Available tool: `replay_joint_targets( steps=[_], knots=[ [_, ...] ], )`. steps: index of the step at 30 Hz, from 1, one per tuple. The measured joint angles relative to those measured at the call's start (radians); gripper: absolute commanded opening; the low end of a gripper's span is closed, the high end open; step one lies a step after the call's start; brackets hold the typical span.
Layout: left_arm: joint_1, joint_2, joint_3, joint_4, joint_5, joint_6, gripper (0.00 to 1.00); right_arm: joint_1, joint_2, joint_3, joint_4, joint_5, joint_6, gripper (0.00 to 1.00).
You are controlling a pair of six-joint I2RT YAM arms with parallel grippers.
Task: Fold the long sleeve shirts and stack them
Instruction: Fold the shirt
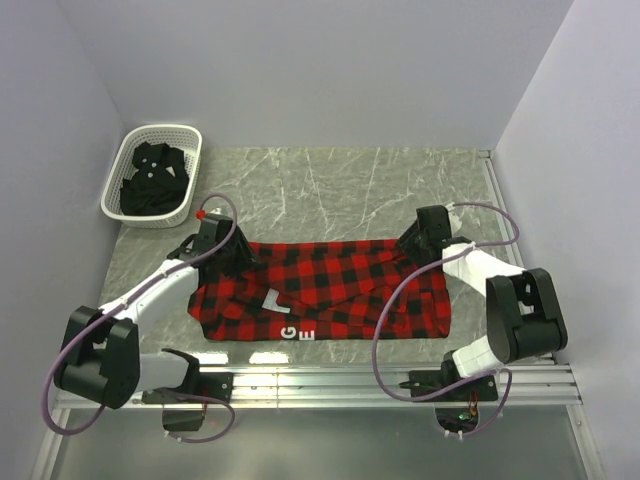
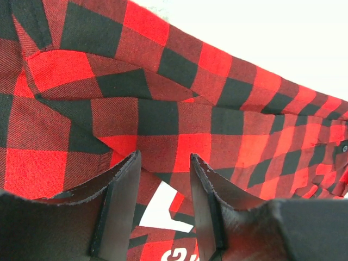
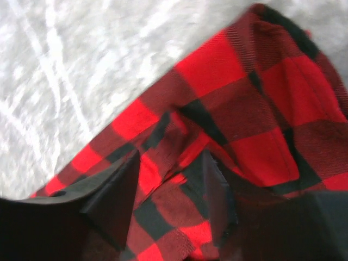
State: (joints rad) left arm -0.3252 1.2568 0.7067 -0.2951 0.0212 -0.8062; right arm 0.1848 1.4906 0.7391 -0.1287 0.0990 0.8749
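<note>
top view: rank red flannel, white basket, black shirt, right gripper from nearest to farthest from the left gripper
1. red flannel, under the left gripper, centre
2. white basket, back left; black shirt inside it, too close to separate
3. right gripper, far right of the flannel

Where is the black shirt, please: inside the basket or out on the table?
Inside: the black shirt lies bunched within the white basket.

Left hand [image 2: 164,156] and right hand [image 3: 173,157] are black, links [image 1: 150,290] white, cables [image 1: 380,330] purple.

Pale lilac walls [image 1: 300,70]; grey marble tabletop [image 1: 340,190].
</note>
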Motion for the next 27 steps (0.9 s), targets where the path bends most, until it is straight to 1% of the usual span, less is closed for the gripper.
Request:
replay_joint_targets(
  steps=[2,5,6,7,10,14,18,22,27],
  knots=[
    [0.0,0.011,0.0,0.002,0.002,0.0,0.47,0.012,-0.028,0.004,0.0,-0.028,-0.027,0.6],
    [0.0,0.034,0.0,0.014,0.007,-0.003,0.44,0.048,-0.08,0.016,0.029,-0.12,-0.07,0.59],
    [0.0,0.045,0.0,0.021,0.008,-0.004,0.44,0.065,-0.094,0.022,0.05,-0.17,-0.087,0.57],
    [0.0,0.056,0.0,0.026,0.008,-0.006,0.43,0.082,-0.099,0.031,0.075,-0.229,-0.1,0.52],
    [0.0,0.095,0.0,0.045,0.003,-0.02,0.42,0.145,-0.061,0.087,0.142,-0.41,-0.124,0.51],
    [0.0,0.135,0.001,0.053,-0.001,-0.03,0.41,0.271,0.095,0.209,0.22,-0.632,-0.14,0.52],
    [0.003,0.172,0.003,0.06,-0.003,-0.038,0.4,0.396,0.274,0.355,0.216,-0.793,-0.172,0.53],
    [0.017,0.201,0.003,0.068,-0.004,-0.054,0.39,0.49,0.44,0.468,0.189,-0.907,-0.212,0.53],
    [0.041,0.232,0.003,0.09,0.001,-0.077,0.38,0.525,0.599,0.506,0.113,-1.005,-0.251,0.53]
  ],
)
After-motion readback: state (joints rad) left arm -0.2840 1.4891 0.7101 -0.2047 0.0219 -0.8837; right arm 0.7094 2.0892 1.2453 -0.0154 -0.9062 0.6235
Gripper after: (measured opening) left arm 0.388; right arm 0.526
